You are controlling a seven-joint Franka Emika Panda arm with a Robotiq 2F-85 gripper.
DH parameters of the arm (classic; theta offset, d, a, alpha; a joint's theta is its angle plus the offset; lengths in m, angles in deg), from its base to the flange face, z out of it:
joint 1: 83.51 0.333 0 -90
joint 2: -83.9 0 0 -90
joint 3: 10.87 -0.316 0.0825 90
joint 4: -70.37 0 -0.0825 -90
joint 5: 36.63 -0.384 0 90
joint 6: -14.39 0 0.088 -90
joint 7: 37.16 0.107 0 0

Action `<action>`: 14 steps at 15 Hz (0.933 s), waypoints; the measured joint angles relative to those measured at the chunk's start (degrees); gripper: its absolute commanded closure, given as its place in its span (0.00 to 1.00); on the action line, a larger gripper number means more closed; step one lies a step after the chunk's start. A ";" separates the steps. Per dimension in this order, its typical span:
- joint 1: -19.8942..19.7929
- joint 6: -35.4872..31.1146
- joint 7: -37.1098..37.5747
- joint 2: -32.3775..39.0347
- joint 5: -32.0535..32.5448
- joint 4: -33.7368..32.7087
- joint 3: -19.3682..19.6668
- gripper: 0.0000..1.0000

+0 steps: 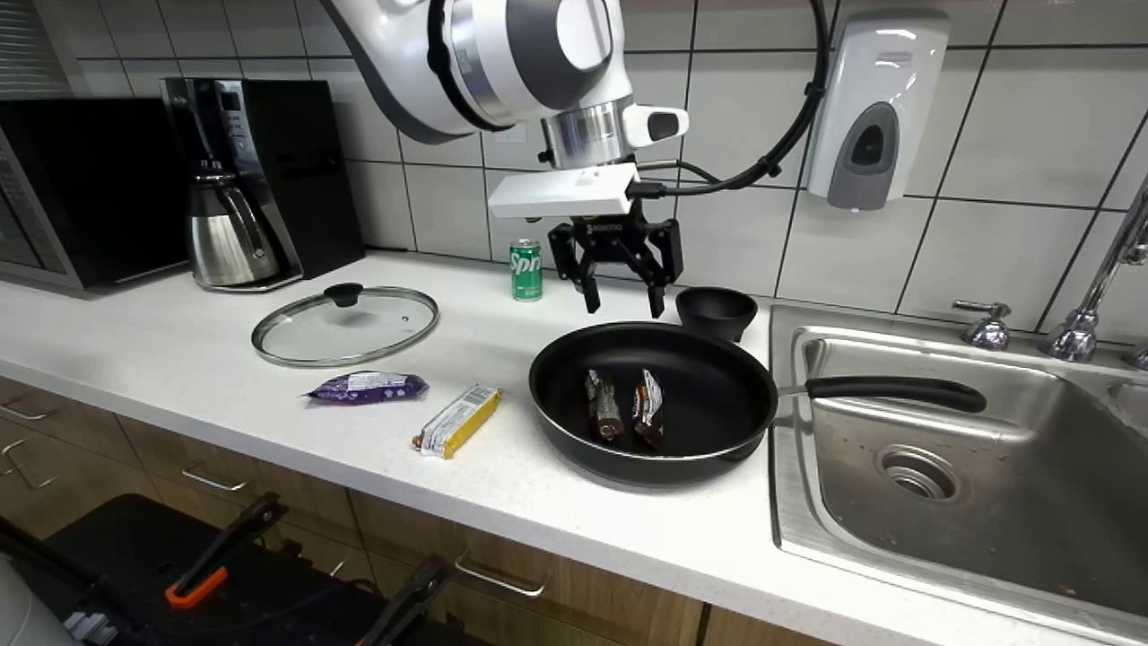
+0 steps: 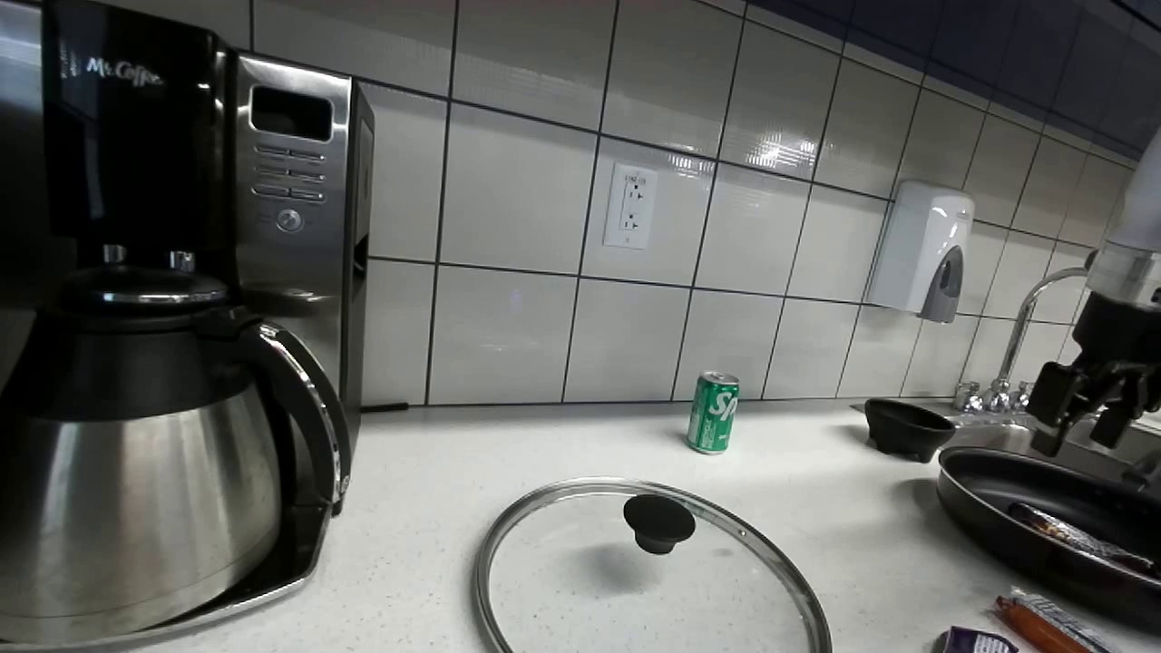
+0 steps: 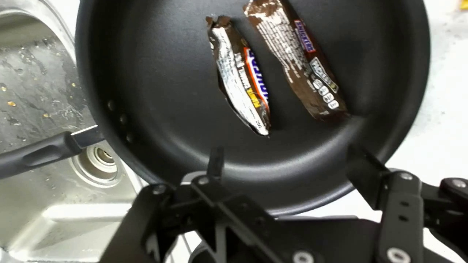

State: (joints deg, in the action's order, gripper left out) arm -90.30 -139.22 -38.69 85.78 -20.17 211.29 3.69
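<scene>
Below the front edge of the white counter (image 1: 296, 414), a black platform (image 1: 117, 534) is cut off by the frame in an exterior view. Near that edge lie a yellow-and-white wrapped bar (image 1: 461, 422) and, farther from the sink (image 1: 812, 511), a purple-wrapped bar (image 1: 369, 387), its print too small to read. The black pan (image 1: 717, 386) sits just beside the sink, which its handle (image 1: 897, 392) overhangs. Inside lie two brown-wrapped bars (image 3: 241, 78), side by side and apart, one clearly lettered Snickers. Away from the sink, midway between the counter's front and rear edges, rests a glass lid (image 1: 345, 327), knob up.

The gripper (image 1: 625, 303) points straight down above the pan's rear rim, fingers spread, nothing between them; how high it hangs is hard to judge. The arm (image 1: 502, 67) slants in from the top of an exterior view and bends to vertical at the wrist (image 1: 587, 135); its base is out of frame. In an exterior view only a slice of the arm (image 2: 1129, 263) shows above the gripper, and the frame crops the pan.

Near the counter's rear edge stand a black bowl (image 1: 716, 308), its base partly hidden by the pan, and an upright Sprite can (image 1: 526, 271). Farthest back, the tiled wall (image 1: 744, 117) carries a soap dispenser (image 1: 883, 90).
</scene>
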 measured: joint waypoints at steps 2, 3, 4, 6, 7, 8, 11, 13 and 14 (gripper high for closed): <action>0.19 0.17 0.00 -1.40 -3.13 0.78 -1.88 0.00; 0.41 0.16 -0.01 -2.07 -4.82 1.36 -2.84 0.00; 0.82 0.16 -0.91 -2.67 -7.67 2.04 -3.83 0.00; 1.93 0.20 -4.33 -3.60 -14.51 3.26 -5.47 0.00; 2.55 0.49 -5.88 -3.99 -17.52 3.73 -6.10 0.00; 3.07 1.24 -7.34 -4.39 -19.65 4.08 -6.62 0.00; 3.98 4.50 -9.32 -5.15 -21.86 4.42 -7.25 0.00; 4.06 7.22 -10.26 -5.12 -22.21 4.44 -7.28 0.00; 4.06 8.63 -10.77 -5.07 -22.24 4.46 -7.27 0.00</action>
State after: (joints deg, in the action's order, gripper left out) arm -86.25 -130.59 -49.46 80.71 -42.41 215.75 -3.58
